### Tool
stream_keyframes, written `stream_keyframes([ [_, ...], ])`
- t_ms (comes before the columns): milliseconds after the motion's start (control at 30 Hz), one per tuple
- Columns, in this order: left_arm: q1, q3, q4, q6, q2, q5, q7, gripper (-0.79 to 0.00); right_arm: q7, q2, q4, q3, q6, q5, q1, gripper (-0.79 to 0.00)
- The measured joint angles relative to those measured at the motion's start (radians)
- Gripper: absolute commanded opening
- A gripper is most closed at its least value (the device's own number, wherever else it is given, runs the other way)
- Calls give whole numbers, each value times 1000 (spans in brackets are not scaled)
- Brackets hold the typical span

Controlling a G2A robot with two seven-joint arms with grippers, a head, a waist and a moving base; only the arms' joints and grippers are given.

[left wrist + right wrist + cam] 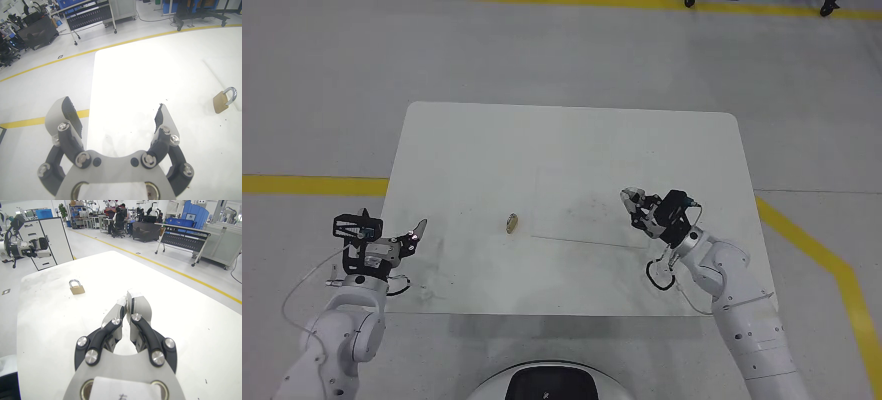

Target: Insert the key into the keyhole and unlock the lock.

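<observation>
Located padlock (511, 221) on table (572, 140), between the two arms and apart from both, somewhat nearer left gripper (114, 102), with long axis running roughly from near edge toward far edge and shackle (75, 281) at one end. Found left gripper spread wide and empty at its corner of the table; found right gripper (127, 298) pinched together on a thin metal piece, taken to be key (128, 309), tips pointing across toward padlock. Judged coming move to hinge on steadying padlock body first, keyhole face not discernible.
</observation>
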Motion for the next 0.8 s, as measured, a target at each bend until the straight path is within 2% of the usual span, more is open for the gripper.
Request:
stream_keyframes([
  [100, 0, 0, 0, 0, 0, 0, 0, 0, -10, -1, -2, -3, -4, 10, -4, -785],
  [200, 0, 0, 0, 0, 0, 0, 0, 0, -71, -9, 0, -26, -19, 71, 6, -785],
  [433, 0, 0, 0, 0, 0, 0, 0, 0, -134, -37, 63, -149, -109, 190, 113, -785],
  [733, -1, 0, -3, -1, 0, -1, 4, 0, -133, -37, 62, -148, -106, 191, 112, -785],
  [800, 1, 9, -19, -32, -1, -25, 8, 0, -122, -40, 48, -158, -96, 202, 113, -785],
])
